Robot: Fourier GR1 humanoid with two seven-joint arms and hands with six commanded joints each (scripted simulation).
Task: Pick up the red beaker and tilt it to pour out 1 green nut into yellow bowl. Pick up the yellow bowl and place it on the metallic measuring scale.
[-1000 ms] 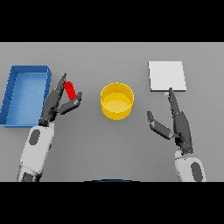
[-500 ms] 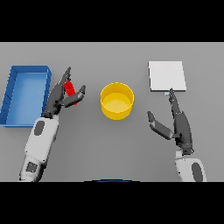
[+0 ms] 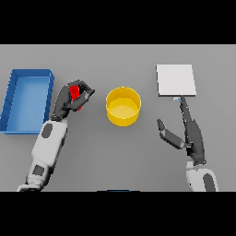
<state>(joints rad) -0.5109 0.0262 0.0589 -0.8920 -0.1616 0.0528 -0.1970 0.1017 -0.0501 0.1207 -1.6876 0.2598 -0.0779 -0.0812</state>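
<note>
Grey table (image 3: pixel 138 156), blue tray (image 3: pixel 11 99), yellow bowl (image 3: pixel 123 107), white scale (image 3: pixel 175 79)

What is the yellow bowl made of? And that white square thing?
The yellow bowl looks like smooth plastic: one even bright colour, no shine or grain, though that is a guess. The square scale has a flat, pale grey-white top with a matte look; it may be brushed metal, but the view leaves that open.

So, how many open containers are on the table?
3: the blue bin at far left, the red beaker in the left hand, the yellow bowl in the middle.
</note>
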